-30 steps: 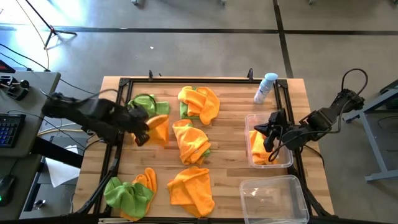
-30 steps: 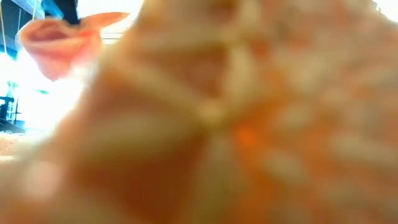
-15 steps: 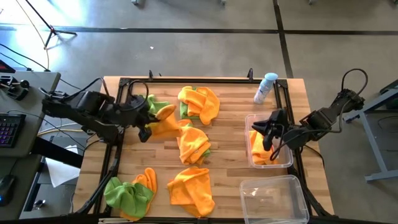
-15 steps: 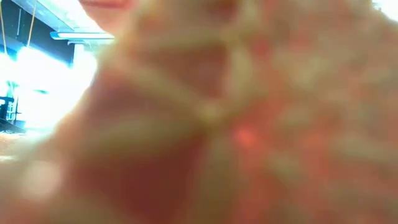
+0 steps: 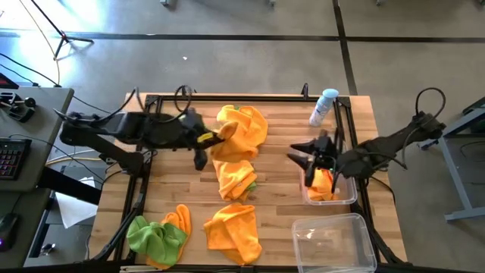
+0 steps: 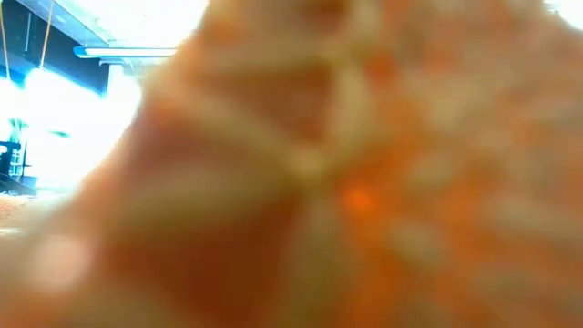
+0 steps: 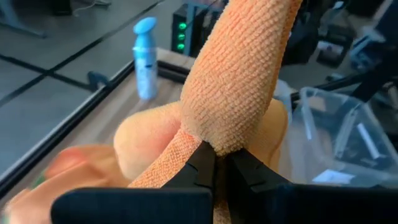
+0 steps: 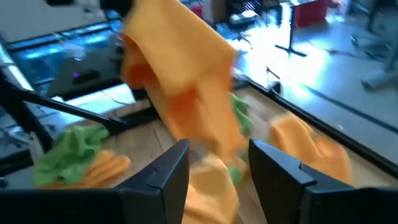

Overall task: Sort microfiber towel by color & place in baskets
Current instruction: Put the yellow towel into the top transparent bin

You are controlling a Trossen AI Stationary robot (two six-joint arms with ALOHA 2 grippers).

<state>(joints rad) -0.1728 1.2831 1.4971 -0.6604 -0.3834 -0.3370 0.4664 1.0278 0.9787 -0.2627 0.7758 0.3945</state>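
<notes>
My left gripper (image 5: 206, 141) reaches in from the table's left over the middle of the table and is shut on an orange microfiber towel (image 5: 227, 134). That towel also shows in the right wrist view (image 8: 180, 74). My right gripper (image 5: 301, 156) stands open beside the far clear basket (image 5: 348, 199), with nothing between its fingers (image 8: 273, 167). An orange towel (image 5: 321, 186) lies in that basket. The near basket (image 5: 333, 241) holds nothing. Other orange and green towels lie on the wood: (image 5: 244, 121), (image 5: 235, 178), (image 5: 231, 227), (image 5: 158, 235). My left gripper pinches a bunched fold of the orange towel (image 7: 214, 144) between its two fingers (image 7: 200, 167). The fingers come level from the table's left. The towel is raised off the wood; I cannot tell whether its hanging part touches the pile under it.
A white-and-blue spray bottle (image 5: 323, 106) stands at the far right, behind the far basket. A black rail frame (image 5: 227, 98) runs round the tabletop. Orange cloth right in front of the lens fills the low view (image 6: 346, 182).
My left gripper has carried the orange towel toward the table's right, from beside the far-left green towel to the middle piles. My right gripper has opened and drawn up and leftward out of the far basket, where the orange towel stays.
</notes>
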